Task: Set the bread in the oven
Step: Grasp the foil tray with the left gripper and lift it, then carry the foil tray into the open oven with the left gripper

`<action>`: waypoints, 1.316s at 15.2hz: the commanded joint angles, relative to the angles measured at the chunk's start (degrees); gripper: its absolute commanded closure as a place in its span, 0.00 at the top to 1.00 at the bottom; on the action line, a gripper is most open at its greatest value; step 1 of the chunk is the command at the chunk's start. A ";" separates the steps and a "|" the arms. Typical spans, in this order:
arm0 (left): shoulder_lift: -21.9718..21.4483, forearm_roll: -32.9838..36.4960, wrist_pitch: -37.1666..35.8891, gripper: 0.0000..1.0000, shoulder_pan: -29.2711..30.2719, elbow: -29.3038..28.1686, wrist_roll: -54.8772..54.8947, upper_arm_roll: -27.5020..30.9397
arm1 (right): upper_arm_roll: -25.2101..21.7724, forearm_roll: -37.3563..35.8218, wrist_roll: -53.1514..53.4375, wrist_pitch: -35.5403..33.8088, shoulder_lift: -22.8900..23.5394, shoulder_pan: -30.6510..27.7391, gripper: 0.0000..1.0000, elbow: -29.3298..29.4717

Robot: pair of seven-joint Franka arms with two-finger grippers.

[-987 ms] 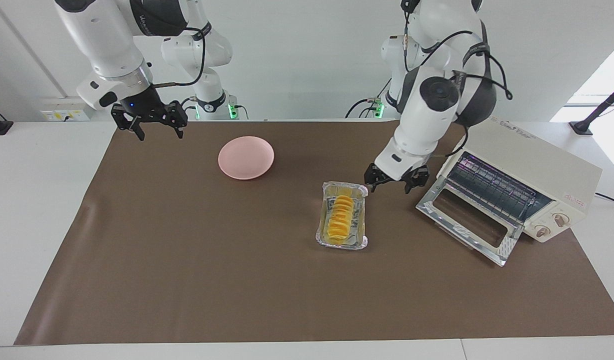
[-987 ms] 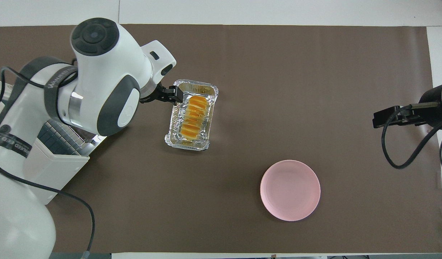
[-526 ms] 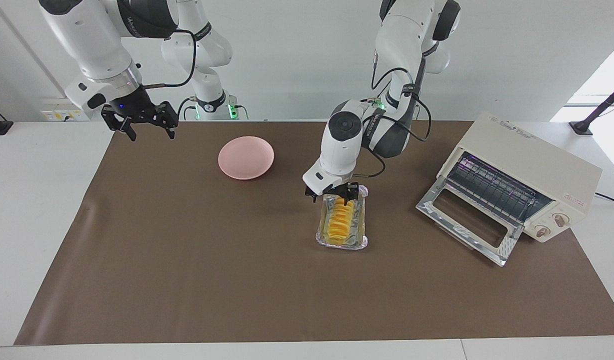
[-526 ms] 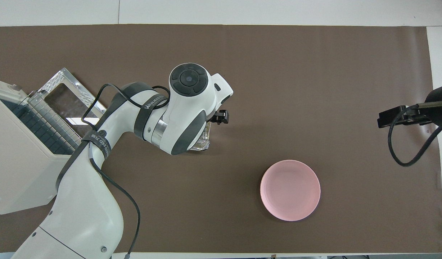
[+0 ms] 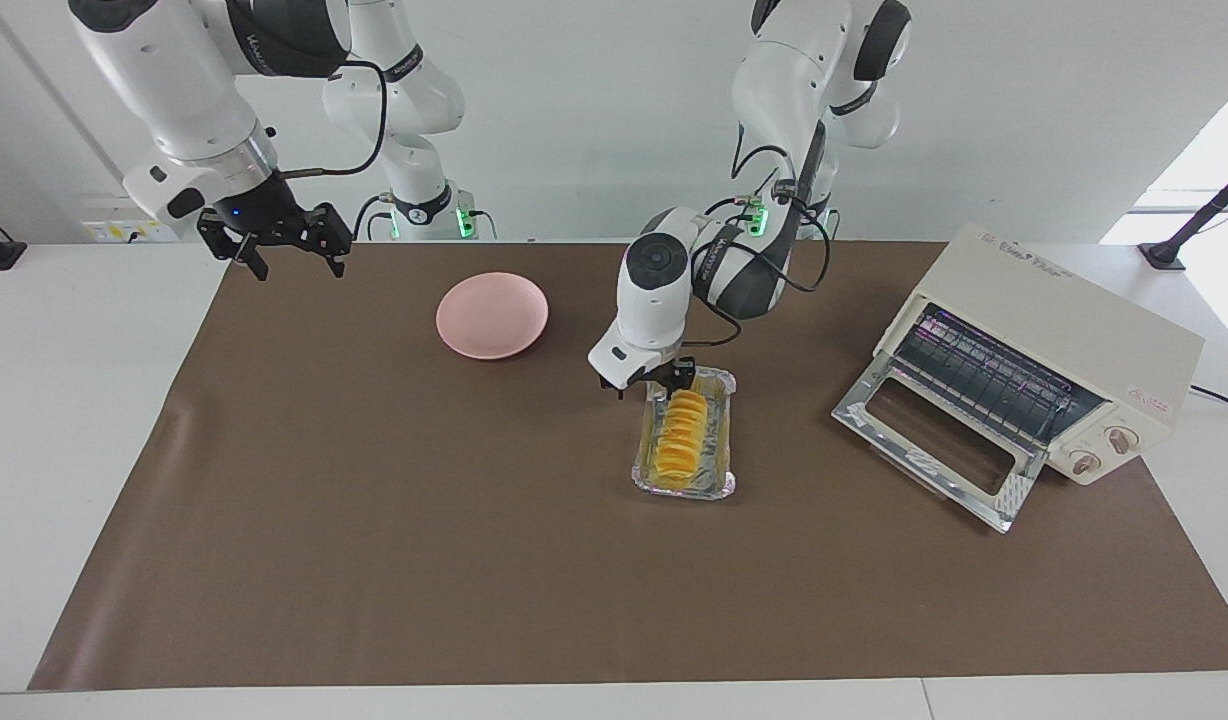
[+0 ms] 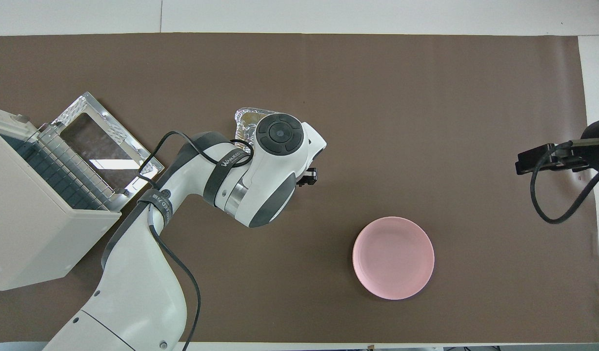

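The bread (image 5: 679,440), a ridged golden loaf, lies in a silver foil tray (image 5: 716,487) in the middle of the brown mat. My left gripper (image 5: 646,384) is open and sits low over the end of the tray nearest the robots. One finger (image 5: 680,378) is by the loaf's end and the other is outside the tray's rim; it holds nothing. The cream oven (image 5: 1059,320) stands at the left arm's end with its glass door (image 5: 934,442) folded down open. In the overhead view the left arm hides the bread, and only a tray corner (image 6: 245,118) shows. My right gripper (image 5: 286,258) waits open over the mat's edge.
A pink plate (image 5: 492,315) lies on the mat nearer the robots than the tray, toward the right arm's end; it also shows in the overhead view (image 6: 393,257). The oven (image 6: 31,219) and its open door (image 6: 104,141) take up the left arm's end.
My left gripper swung from beside the oven door to the tray's near end, then shifted a little toward the right arm's end. The right gripper drifted slightly outward. The bread has not moved.
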 commanded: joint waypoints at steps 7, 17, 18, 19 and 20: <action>-1.47 0.54 -1.14 0.00 0.72 -2.55 -2.21 0.88 | 0.82 -0.84 2.34 -0.72 -0.07 -1.17 1.00 -0.07; -3.31 -0.61 -14.41 0.00 2.65 8.70 -3.36 8.60 | 0.91 -0.84 2.25 -0.81 -0.16 -0.82 1.00 -0.07; -3.22 0.26 -15.20 0.00 2.57 9.75 -3.36 10.00 | 0.91 -0.84 2.25 -0.81 -0.16 -0.82 1.00 -0.07; -3.05 1.05 -15.90 0.00 2.48 10.63 -3.53 11.84 | 0.91 -0.84 2.25 -0.81 -0.16 -0.82 1.00 -0.07; -2.96 1.41 -16.09 0.00 2.48 10.90 -4.06 13.43 | 0.91 -0.84 2.25 -0.81 -0.16 -0.82 1.00 -0.07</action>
